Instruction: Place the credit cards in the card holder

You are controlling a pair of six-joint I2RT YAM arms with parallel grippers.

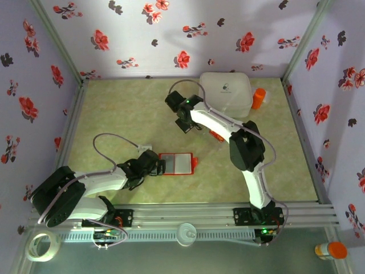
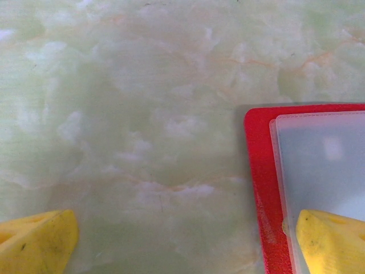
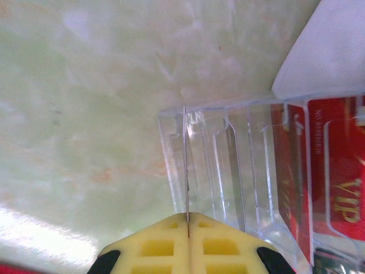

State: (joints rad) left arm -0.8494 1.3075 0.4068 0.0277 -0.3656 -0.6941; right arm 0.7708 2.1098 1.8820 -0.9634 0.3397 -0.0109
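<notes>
One thin card (image 3: 185,160) is pinched in my right gripper (image 3: 187,220), seen edge-on as a fine line running straight out from between the closed yellow pads. I judge it light, stiff but springy and slick on both faces, so a firm pinch on the flat faces along one long edge, as I have it, suits it. A loose grip could let it swivel.

Just ahead and to the right of these fingers sits a clear tray (image 3: 228,154) split into narrow slots. The slots nearest my pads look empty, and farther right a red card (image 3: 342,188) marked VIP stands in one. Beyond the tray, a corner of a white box (image 3: 331,51) shows.

My left gripper (image 2: 183,242) is spread wide above the table (image 2: 142,114). The card holder (image 2: 259,188) lies flat under its right fingertip, red border around a pale pocket (image 2: 325,165) that looks unfilled where I see it. I cannot tell whether that fingertip touches it. The holder seems light and likely to slide, so it wants pinning while a card goes in.
</notes>
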